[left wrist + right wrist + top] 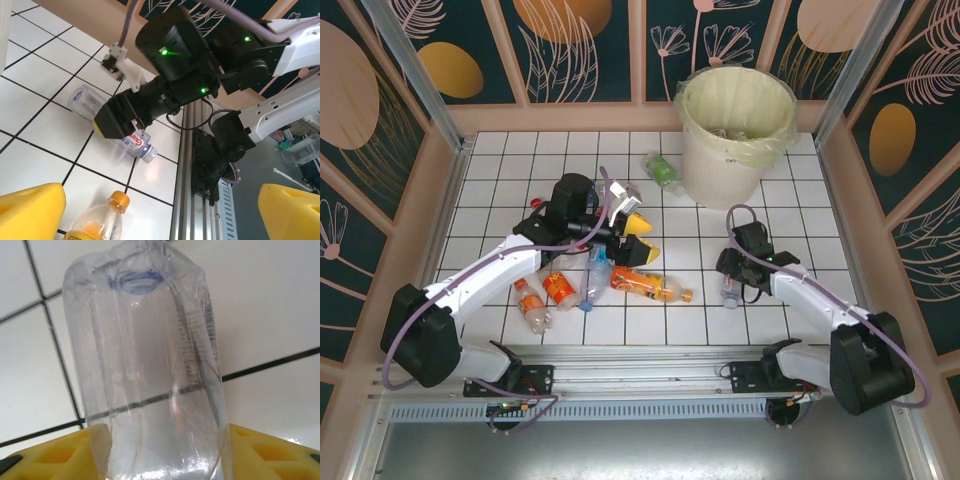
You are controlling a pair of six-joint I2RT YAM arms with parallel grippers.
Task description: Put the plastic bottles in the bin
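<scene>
A crushed clear plastic bottle (145, 365) with a blue cap lies on the white tiles, and my right gripper (165, 455) is shut on it, a yellow pad pressed against each side. From above, that bottle (729, 293) pokes out below the right gripper (732, 275). The left wrist view shows the same bottle (139, 144) under the right gripper (120, 122). My left gripper (642, 238) hangs open above a cluster of bottles, with an orange-labelled one (650, 287) just below it. Between its open fingers (30, 210) I see an orange-capped bottle (102, 220). The bin (735, 130) stands at the back right.
A green-labelled bottle (663, 170) lies just left of the bin. A pale blue bottle (595, 275), an orange one (560, 290) and a red one (532, 305) lie under the left arm. Wooden walls ring the tiles, and a metal rail (640, 365) runs along the near edge.
</scene>
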